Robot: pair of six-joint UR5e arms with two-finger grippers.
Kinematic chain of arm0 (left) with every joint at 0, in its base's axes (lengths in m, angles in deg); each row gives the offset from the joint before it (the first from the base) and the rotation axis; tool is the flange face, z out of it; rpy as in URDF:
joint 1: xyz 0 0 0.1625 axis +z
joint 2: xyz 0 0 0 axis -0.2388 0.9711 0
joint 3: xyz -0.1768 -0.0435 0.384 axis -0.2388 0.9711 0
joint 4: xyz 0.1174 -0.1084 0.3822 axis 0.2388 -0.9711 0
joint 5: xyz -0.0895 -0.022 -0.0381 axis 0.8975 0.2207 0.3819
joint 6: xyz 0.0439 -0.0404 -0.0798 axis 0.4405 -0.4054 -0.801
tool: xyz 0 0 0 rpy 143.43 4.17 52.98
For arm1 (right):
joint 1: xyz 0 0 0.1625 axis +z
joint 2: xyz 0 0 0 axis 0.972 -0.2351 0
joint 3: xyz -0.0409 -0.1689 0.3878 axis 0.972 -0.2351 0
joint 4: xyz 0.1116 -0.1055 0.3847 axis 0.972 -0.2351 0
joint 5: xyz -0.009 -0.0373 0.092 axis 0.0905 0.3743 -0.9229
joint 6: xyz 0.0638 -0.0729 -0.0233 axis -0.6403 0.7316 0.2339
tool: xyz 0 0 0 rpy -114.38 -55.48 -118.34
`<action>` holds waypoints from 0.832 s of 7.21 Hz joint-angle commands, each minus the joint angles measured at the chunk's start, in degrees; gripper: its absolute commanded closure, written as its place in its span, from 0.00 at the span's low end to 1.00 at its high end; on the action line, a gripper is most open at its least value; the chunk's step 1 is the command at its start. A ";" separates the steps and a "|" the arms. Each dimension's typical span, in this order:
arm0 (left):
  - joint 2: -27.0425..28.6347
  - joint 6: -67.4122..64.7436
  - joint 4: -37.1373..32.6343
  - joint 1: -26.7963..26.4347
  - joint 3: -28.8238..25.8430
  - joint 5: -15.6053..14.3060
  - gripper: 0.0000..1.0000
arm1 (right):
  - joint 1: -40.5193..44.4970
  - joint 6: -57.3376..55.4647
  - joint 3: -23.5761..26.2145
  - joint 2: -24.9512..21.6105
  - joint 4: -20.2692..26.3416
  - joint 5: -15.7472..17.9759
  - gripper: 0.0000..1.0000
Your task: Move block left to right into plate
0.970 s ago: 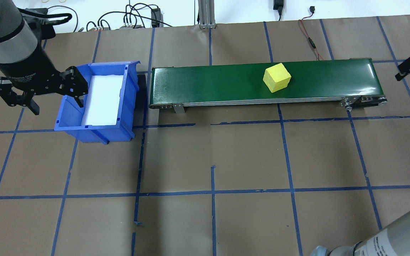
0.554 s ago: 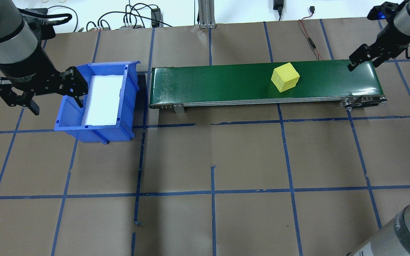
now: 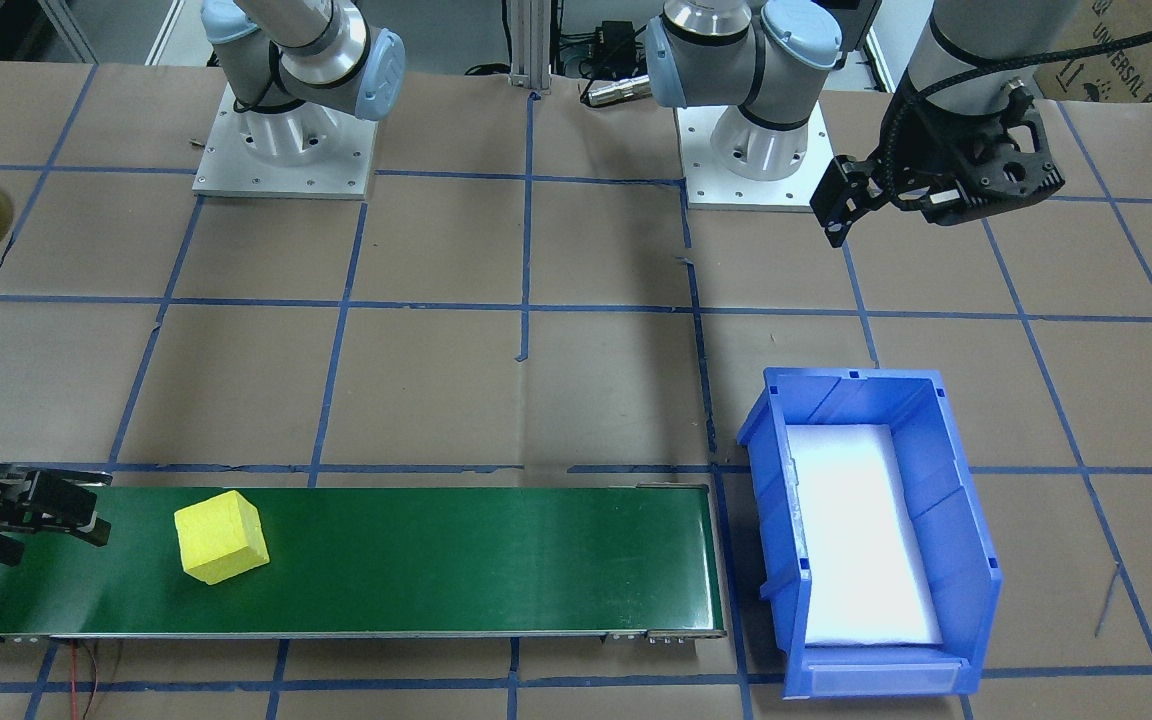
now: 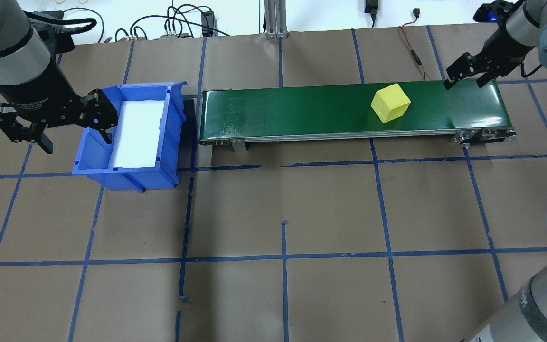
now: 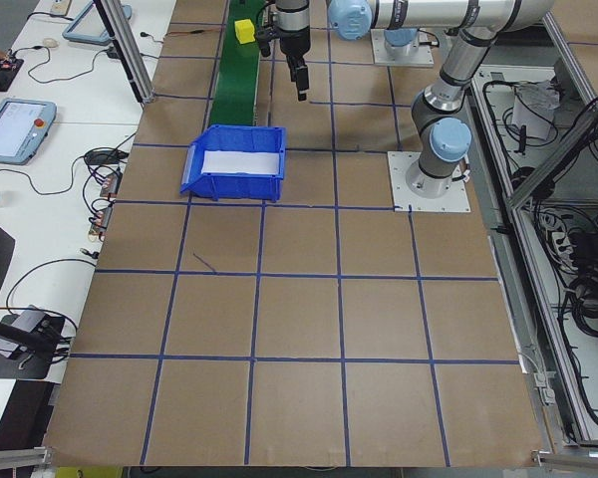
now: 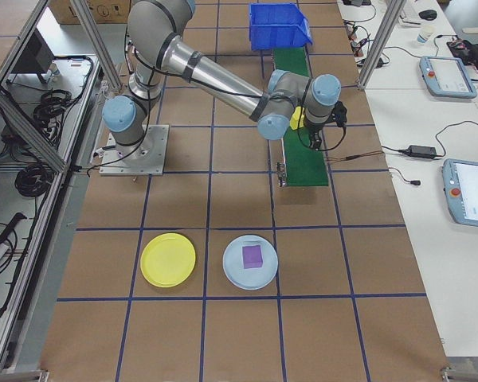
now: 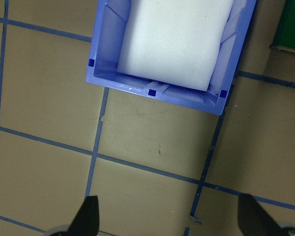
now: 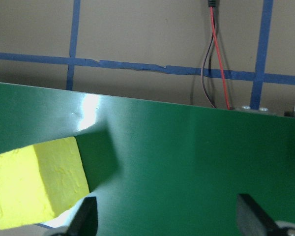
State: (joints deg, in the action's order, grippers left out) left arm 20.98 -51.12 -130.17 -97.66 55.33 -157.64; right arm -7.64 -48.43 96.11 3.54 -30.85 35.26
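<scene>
overhead exterior: block on belt, beside spread right gripper.

The block, a bright yellow foam-like cube, sits flat on its base, turned at an angle, just short of the spread fingers of the right gripper, untouched. The plate, a small round bright yellow plastic dish with a shallow raised rim, lies flat and empty, well apart from that gripper.

Blue bin, perhaps foam-lined — taped brown table, jaws apart
</scene>
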 commanded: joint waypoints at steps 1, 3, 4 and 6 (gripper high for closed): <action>0.00 0.00 -0.01 0.00 0.00 0.00 0.00 | 0.32 -0.86 0.12 0.44 0.79 -1.73 0.00; 0.00 0.00 -0.01 0.00 0.09 0.00 0.00 | 0.93 -2.60 0.48 0.53 0.79 -4.10 0.00; 0.00 0.00 -0.01 0.00 0.09 0.00 0.00 | 3.20 -2.79 0.65 0.27 0.62 -4.02 0.00; 0.00 0.00 -0.01 0.00 0.09 0.00 0.00 | 4.01 -2.53 2.05 0.71 -0.08 -3.24 0.00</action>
State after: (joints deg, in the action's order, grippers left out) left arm 20.98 -51.12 -130.18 -97.66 55.42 -157.64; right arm -4.18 -51.17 97.46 4.06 -30.58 31.55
